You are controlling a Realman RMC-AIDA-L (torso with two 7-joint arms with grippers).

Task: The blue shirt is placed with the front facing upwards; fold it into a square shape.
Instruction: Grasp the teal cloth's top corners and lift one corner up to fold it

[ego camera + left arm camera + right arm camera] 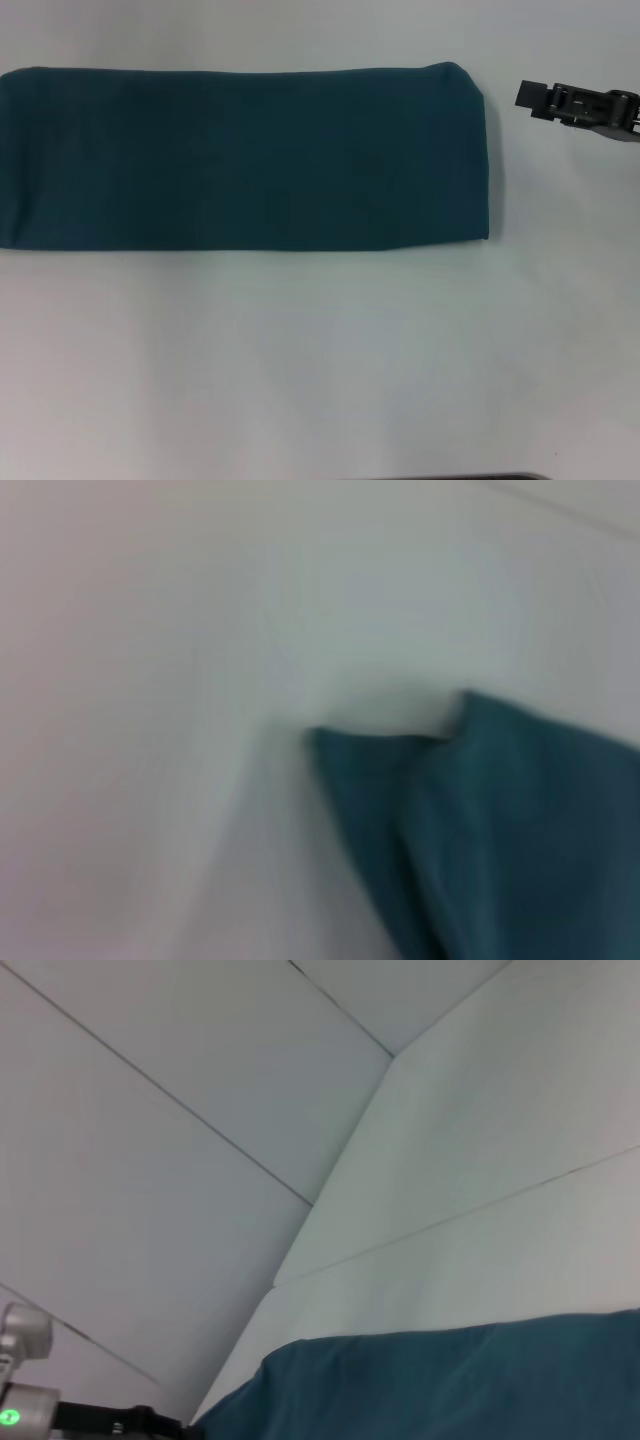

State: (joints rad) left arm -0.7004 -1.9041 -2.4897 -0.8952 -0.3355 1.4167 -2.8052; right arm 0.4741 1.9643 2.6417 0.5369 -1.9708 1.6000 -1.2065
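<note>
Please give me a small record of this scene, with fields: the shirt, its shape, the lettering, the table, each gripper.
shirt: the blue shirt lies flat on the table
shape: folded into a long band, wider than deep, not yet a square
lettering: none shows; only plain cloth faces up
left end: reaches the head view's left edge
right gripper: the right gripper is beside the shirt's right end, apart from it, holding nothing
left gripper: not in the head view; its wrist camera sees a shirt corner

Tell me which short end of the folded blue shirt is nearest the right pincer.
The rounded right-hand end of the blue shirt, beside the right pincer; the opposite end runs off the head view's left edge.
</note>
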